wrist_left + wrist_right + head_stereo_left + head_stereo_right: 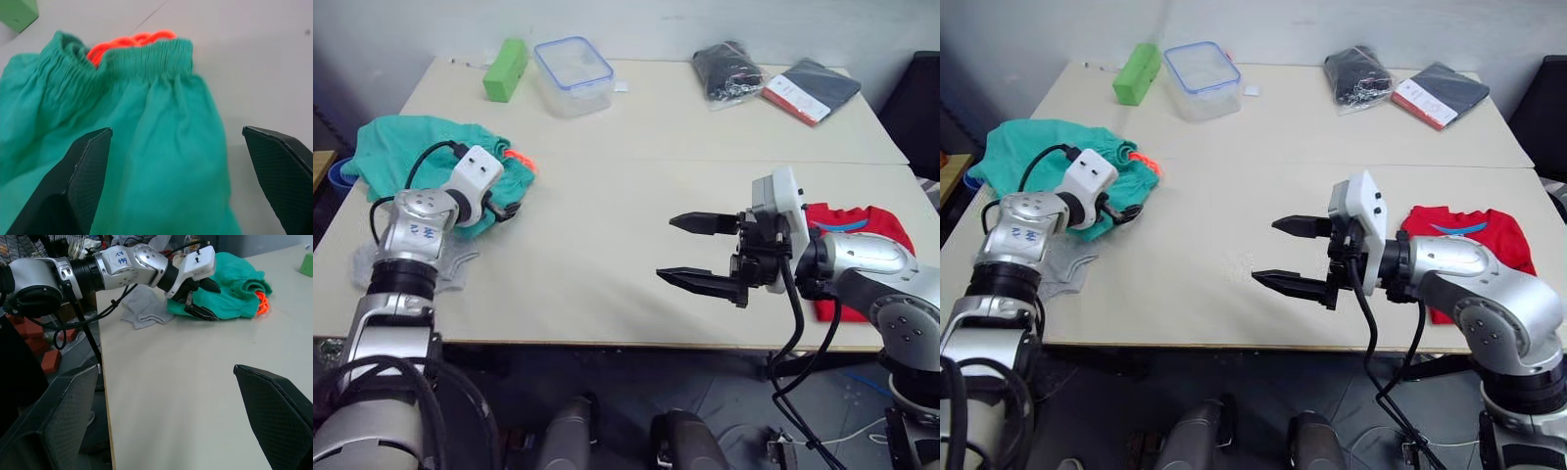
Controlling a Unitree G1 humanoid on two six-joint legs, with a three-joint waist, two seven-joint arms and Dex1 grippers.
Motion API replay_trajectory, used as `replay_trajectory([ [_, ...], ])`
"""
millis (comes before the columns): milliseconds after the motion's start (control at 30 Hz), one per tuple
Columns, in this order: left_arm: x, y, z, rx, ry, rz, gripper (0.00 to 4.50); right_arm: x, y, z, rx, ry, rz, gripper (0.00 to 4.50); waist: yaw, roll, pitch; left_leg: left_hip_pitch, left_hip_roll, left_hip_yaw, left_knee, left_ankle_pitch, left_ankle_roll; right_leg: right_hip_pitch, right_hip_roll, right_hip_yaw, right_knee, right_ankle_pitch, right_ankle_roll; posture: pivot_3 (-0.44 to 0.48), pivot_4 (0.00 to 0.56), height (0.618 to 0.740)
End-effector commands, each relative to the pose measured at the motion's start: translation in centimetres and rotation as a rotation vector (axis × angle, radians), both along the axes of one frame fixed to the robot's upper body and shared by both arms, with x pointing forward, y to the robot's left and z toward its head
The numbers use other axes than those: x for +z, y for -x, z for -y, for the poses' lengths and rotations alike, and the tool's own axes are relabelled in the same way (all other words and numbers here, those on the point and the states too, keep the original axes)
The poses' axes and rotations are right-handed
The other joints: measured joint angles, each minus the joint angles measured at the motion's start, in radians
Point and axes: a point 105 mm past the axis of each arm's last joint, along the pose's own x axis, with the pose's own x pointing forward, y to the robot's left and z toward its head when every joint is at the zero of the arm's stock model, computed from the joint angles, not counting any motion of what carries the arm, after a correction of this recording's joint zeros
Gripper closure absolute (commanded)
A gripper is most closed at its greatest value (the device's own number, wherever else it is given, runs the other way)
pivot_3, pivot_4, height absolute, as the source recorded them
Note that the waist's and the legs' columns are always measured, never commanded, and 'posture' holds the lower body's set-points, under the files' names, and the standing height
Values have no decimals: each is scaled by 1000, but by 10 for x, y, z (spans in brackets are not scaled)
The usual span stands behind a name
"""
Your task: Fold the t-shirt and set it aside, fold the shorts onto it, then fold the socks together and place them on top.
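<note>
The teal-green shorts (411, 157) lie crumpled at the table's left, their orange drawstring (127, 41) showing at the waistband. My left gripper (504, 211) is open right over the near-right edge of the shorts (161, 161), one finger on each side of the cloth. The light-grey socks (450, 269) lie at the front left edge, partly under my left arm. The red t-shirt (1489, 235) lies folded at the right, partly hidden behind my right arm. My right gripper (666, 249) hangs open and empty over the bare middle of the table, pointing left.
At the back stand a green block (506, 69), a clear lidded box with a blue rim (573, 73), a black bagged bundle (726, 70) and a dark flat packet with a red edge (811, 90). The table's front edge (607, 343) runs near my arms.
</note>
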Motion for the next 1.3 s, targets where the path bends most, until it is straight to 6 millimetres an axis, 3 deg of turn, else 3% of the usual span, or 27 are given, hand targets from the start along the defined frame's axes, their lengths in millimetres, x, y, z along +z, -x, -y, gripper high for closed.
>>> replay_trajectory([
  [33,7,-11,2,24,-37,8,0,8,-1,-3,-10,-15,61,24,-1,0,0,0,0,0,0,0,0,0,0,0,0,0,0,0,150,740],
  [200,-4,-17,-3,102,-54,-41,0,9,-3,-3,-41,-23,79,24,-3,0,0,0,1,2,2,0,0,-2,0,1,2,0,0,0,150,740],
  [567,-12,-15,-16,187,5,-66,3539,5,-1,6,-111,-16,91,0,-7,-1,0,0,1,3,5,0,0,-3,0,2,7,0,0,0,150,740],
  [667,-5,-15,-9,109,9,-42,4455,3,0,9,-122,-1,96,0,-6,-1,0,0,1,3,5,0,0,-3,0,2,7,0,0,0,150,740],
  [700,-2,-15,-5,70,10,-34,4485,3,0,10,-125,5,97,0,-6,-1,0,0,1,3,5,0,0,-3,0,2,7,0,0,0,150,740],
  [833,4,-8,27,-201,-36,-41,4485,-2,3,15,-131,31,94,0,-1,-1,0,0,1,4,5,0,0,-4,0,2,7,0,0,0,150,740],
  [933,2,8,80,-541,-114,-53,4485,-9,7,19,-129,58,76,0,3,-1,0,-1,1,4,5,0,0,-4,-1,2,7,0,0,0,150,740],
  [1133,-7,69,178,-1140,-184,-78,4485,-23,12,28,-112,163,86,0,5,-1,0,-1,1,4,6,-1,1,-1,-1,1,3,0,0,0,150,740],
  [1300,-22,114,232,-1459,-237,-110,4485,-33,11,38,-136,260,134,0,-2,-1,0,0,2,4,6,0,1,0,0,2,3,0,0,0,150,740],
])
